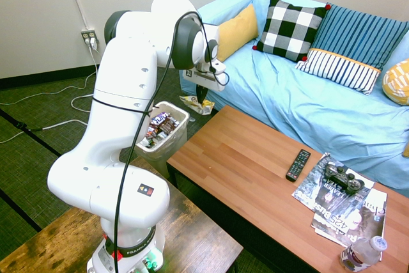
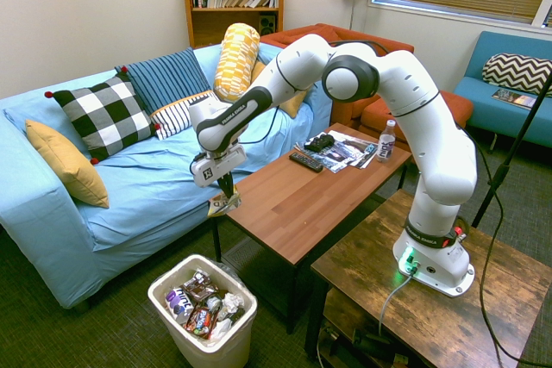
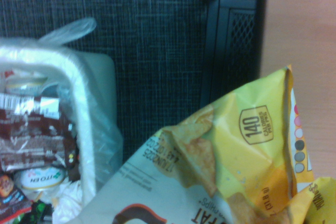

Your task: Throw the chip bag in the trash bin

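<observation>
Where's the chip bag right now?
The chip bag is pinched in the robot's gripper. In the second exterior view it hangs left of center, by the wooden coffee table's near-left corner, above the trash bin.

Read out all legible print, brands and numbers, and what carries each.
"140", "CALORIES PER PKG", "17JUN2025", "(31.8 g)": chip bag
"ITO EN": a piece of trash in the trash bin
"FRANKA": arm base
"425": magazine
Too small or blurred: remote control buttons, bottle label.
</observation>
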Controlling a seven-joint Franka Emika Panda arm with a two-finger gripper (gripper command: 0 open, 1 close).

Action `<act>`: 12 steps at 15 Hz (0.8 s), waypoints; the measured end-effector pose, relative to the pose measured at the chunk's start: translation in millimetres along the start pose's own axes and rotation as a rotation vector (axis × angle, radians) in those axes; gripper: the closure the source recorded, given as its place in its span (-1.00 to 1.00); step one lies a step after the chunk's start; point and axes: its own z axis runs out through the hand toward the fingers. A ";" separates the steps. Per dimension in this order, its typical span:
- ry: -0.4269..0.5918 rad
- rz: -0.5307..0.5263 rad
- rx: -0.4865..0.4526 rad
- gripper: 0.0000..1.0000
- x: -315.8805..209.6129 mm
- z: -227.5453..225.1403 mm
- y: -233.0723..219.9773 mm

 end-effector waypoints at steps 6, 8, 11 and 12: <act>0.039 -0.135 -0.077 1.00 -85.4 33.5 -31.8; 0.056 -0.177 -0.105 1.00 -110.8 50.0 -43.9; 0.080 -0.226 -0.119 1.00 -141.0 54.6 -66.0; 0.088 -0.242 -0.122 1.00 -152.3 54.0 -73.8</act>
